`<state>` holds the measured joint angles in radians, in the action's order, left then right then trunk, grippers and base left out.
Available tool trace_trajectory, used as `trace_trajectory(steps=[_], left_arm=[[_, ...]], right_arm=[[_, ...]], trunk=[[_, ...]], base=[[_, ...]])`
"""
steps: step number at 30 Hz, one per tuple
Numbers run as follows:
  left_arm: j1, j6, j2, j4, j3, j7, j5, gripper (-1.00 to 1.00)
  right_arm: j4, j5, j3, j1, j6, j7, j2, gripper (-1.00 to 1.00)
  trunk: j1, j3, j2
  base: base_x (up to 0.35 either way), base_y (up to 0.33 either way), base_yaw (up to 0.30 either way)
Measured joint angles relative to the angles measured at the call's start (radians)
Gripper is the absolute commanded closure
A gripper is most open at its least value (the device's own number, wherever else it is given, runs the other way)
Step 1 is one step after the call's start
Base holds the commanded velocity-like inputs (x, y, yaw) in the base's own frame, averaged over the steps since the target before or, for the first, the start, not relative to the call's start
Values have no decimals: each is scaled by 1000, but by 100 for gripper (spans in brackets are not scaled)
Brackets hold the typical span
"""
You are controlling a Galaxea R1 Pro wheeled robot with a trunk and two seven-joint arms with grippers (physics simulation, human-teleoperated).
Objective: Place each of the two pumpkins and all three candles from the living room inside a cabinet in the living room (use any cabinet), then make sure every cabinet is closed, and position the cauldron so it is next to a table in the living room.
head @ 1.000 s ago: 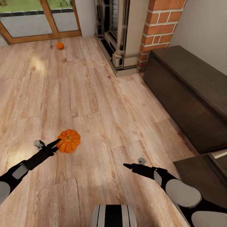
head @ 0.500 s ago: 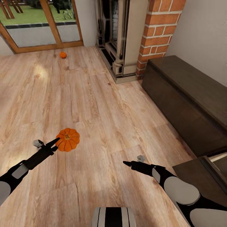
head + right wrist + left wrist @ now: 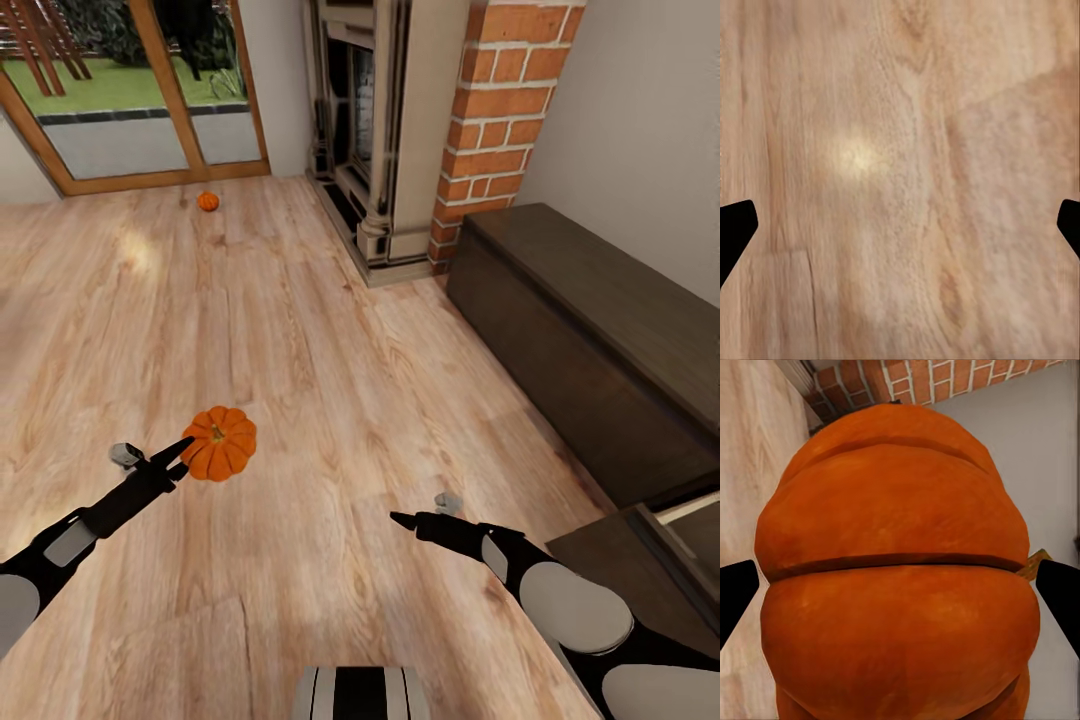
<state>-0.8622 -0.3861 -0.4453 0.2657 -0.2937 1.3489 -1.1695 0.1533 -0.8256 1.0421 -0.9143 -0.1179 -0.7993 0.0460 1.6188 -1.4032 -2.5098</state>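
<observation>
Your left claw (image 3: 186, 448) has the near pumpkin (image 3: 220, 443) pinched between its fingers. From the left wrist cam the pumpkin (image 3: 896, 577) sits right up against the lens with a black fingertip (image 3: 736, 596) at each side. It's a nice fat orange one with deep ribs, and in the head view you can see its short stem on top. It sits out over the wooden floor (image 3: 300, 350), in front of you on your left.

The second pumpkin (image 3: 207, 201) is way off across the room, tiny and orange, on the floor just in front of the glass doors (image 3: 130, 110), left of the brick fireplace (image 3: 440, 120).

Your right claw (image 3: 403, 520) hangs over bare floor with nothing in it. On the right wrist cam the fingertips (image 3: 735, 229) are spread wide at the edges.

The long dark-brown cabinet (image 3: 590, 340) runs along the wall on your right, and at its near end one drawer (image 3: 690, 505) looks pulled out, showing a pale strip inside.
</observation>
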Motion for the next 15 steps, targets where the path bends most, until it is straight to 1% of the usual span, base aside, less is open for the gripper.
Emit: trace_trajectory(steps=[3,6,8,9,15], left_arm=[[0,-1,3,4,-1,0,4,100],[0,-1,3,7,0,0,5,100],[0,-1,4,7,0,-1,6,100],[0,-1,4,7,0,-1,7,100],[0,-1,8,7,-1,-2,8,100]], right_arm=[[0,-3,0,0,0,15,0,-100],[0,-5,-14,0,0,63,1,-100],[-1,-5,-27,0,0,80,2,-100],[-1,-6,-33,0,0,86,3,-100],[-1,-6,-39,0,0,92,3,-100]], trunk=[[-1,12,1],[-3,23,1],[-4,31,2],[-4,35,2],[-7,58,4]], base=[[0,0,147],[0,0,255],[0,0,279],[0,0,283],[0,0,285]])
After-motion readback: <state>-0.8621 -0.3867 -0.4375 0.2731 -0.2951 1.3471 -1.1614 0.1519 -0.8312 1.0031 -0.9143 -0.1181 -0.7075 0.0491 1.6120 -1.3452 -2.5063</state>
